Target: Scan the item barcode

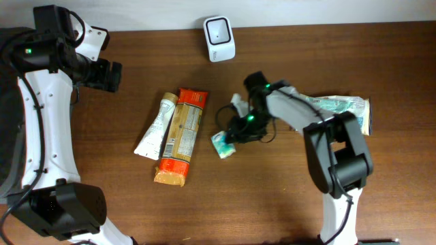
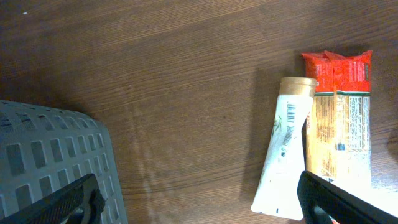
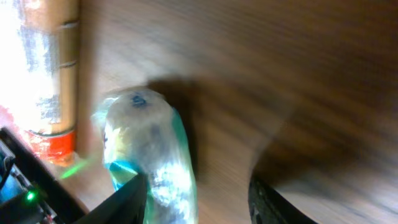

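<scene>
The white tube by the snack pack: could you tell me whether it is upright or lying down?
Lying down: the white tube rests lengthwise on the table, alongside the snack pack.

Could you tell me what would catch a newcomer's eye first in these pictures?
First, the right pincer, open at a small teal-and-white packet in the centre. Left of it a white tube and an orange-and-red snack wrapper lie side by side, and a white barcode scanner stands at the far edge.

Wood-grain table [image 1: 340,41], glossy plastic pkt [image 1: 223,144], matt tube [image 1: 153,129].
</scene>
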`<action>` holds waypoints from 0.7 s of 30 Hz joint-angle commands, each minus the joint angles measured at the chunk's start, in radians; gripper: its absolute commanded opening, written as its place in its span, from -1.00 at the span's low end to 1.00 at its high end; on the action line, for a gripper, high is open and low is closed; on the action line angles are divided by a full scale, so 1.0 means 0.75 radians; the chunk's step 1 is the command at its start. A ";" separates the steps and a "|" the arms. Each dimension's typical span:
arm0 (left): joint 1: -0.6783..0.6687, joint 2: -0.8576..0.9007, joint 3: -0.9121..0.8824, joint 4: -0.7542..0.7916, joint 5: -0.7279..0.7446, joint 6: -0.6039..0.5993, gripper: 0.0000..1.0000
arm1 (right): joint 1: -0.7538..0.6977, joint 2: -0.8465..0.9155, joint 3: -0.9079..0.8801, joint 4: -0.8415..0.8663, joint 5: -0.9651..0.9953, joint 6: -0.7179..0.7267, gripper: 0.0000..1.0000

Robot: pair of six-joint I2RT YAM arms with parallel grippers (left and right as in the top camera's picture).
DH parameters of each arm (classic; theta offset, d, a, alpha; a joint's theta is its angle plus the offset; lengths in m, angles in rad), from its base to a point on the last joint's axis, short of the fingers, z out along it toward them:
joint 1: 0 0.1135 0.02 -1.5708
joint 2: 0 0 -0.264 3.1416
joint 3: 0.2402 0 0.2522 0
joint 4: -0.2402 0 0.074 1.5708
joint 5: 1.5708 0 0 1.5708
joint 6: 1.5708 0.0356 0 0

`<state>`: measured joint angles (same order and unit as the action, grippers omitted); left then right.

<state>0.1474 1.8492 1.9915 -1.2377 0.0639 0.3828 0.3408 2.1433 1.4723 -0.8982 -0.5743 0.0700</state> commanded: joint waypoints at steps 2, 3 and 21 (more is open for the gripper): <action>0.011 -0.021 0.009 0.002 0.014 0.021 0.99 | -0.169 0.011 0.138 -0.127 0.154 -0.018 0.05; 0.011 -0.021 0.009 0.002 0.014 0.021 0.99 | -0.179 0.011 0.157 -0.152 0.152 -0.018 0.04; 0.011 -0.021 0.009 0.002 0.014 0.021 0.98 | 0.068 0.011 -0.049 -0.087 0.094 -0.011 -0.24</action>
<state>0.1474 1.8492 1.9915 -1.2377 0.0639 0.3828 0.3878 2.1441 1.4731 -0.9867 -0.5251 0.0563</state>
